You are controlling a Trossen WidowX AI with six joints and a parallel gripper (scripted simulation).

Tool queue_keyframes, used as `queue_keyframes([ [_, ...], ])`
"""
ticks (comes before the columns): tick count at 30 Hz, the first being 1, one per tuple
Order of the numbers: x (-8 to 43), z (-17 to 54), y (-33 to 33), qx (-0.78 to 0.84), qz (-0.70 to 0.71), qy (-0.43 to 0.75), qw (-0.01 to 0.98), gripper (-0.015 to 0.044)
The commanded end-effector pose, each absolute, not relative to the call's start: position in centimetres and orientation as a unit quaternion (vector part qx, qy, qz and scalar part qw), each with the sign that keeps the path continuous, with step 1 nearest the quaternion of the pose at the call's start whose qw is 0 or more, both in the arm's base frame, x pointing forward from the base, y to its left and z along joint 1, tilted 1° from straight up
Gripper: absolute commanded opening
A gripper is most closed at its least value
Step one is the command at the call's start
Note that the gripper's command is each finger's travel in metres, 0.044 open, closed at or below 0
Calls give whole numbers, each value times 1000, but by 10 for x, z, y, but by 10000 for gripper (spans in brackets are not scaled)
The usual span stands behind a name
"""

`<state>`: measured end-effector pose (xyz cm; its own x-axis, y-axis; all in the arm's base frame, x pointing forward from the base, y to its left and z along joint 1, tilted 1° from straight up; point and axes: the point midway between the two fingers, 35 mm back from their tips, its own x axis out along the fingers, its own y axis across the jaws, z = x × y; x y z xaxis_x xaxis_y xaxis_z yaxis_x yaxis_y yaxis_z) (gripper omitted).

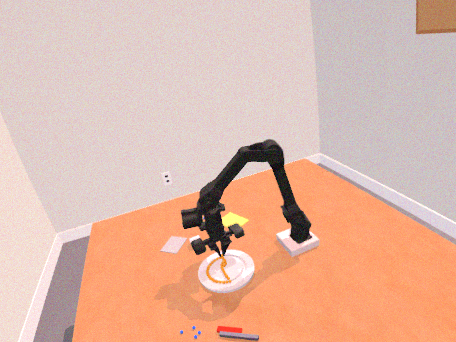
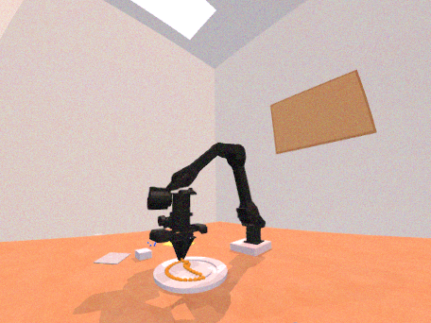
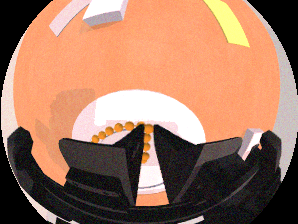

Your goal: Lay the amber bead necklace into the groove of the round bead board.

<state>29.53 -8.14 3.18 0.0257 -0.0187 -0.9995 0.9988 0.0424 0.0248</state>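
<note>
The round white bead board (image 1: 243, 267) (image 2: 215, 270) (image 3: 165, 107) lies flat on the orange tabletop. The amber bead necklace (image 1: 208, 270) (image 2: 195, 271) (image 3: 117, 127) lies in a curve on the board's left half, and one end rises to my fingertips. My gripper (image 1: 221, 254) (image 2: 181, 259) (image 3: 145, 129) points straight down just above the board's rear edge. It is shut on the necklace's end beads, which show between the fingers in the wrist view.
A yellow sheet (image 1: 234, 219) (image 3: 227, 22), a pale sheet (image 1: 173, 244) (image 2: 112, 257) and a small white block (image 2: 143, 254) (image 3: 104, 12) lie behind the board. A red bar (image 1: 230, 329), a grey pen and small blue beads (image 1: 191, 332) lie in front. The arm's base (image 1: 298, 242) (image 2: 250, 246) stands to the right.
</note>
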Motion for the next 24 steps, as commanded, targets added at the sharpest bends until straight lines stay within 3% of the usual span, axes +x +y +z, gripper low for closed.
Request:
queue_keyframes([
  [1, 296, 32, -81, 491, -487, 499, 522, 52],
  [16, 295, 33, -81, 491, -487, 499, 522, 440],
  [24, 295, 37, -81, 490, -486, 500, 523, 440],
])
